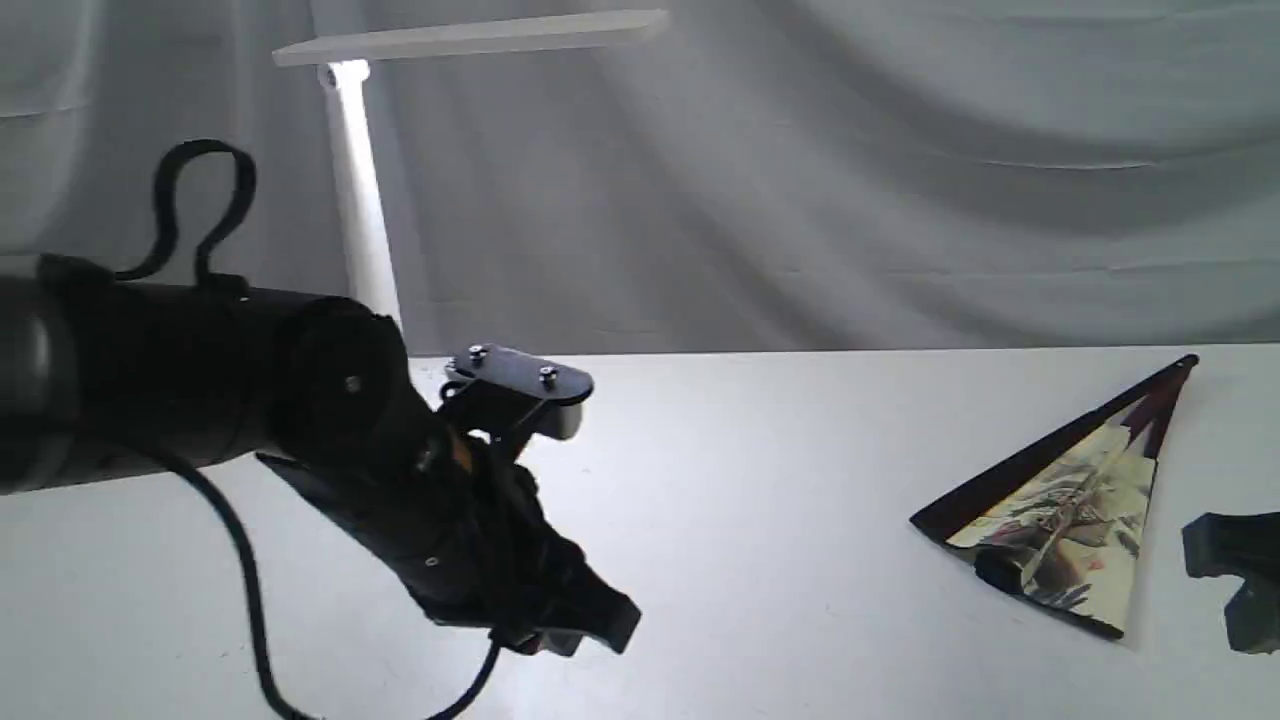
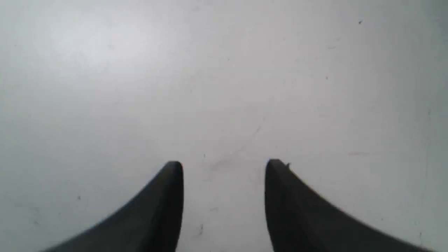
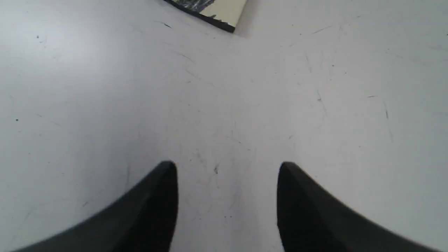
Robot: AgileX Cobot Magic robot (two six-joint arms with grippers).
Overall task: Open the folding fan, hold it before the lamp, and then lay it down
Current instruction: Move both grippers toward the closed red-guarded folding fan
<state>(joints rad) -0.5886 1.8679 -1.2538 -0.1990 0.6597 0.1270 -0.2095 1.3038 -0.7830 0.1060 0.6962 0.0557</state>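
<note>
The folding fan (image 1: 1065, 515) lies partly spread on the white table at the right, painted cream paper with dark ribs; one corner of it (image 3: 218, 10) shows in the right wrist view. The white lamp (image 1: 352, 170) stands at the back left, its bar head overhead. My left gripper (image 1: 575, 625) hangs low over the table at the left, far from the fan, and its jaws (image 2: 224, 168) stand open over bare tabletop. At the right edge, just right of the fan, my right gripper (image 1: 1235, 580) is open (image 3: 227, 168) with nothing between its fingers.
The white table (image 1: 780, 500) carries faint scratches and specks. A grey draped cloth (image 1: 850, 170) forms the backdrop. A black cable (image 1: 240, 570) loops down from the left arm toward the front edge.
</note>
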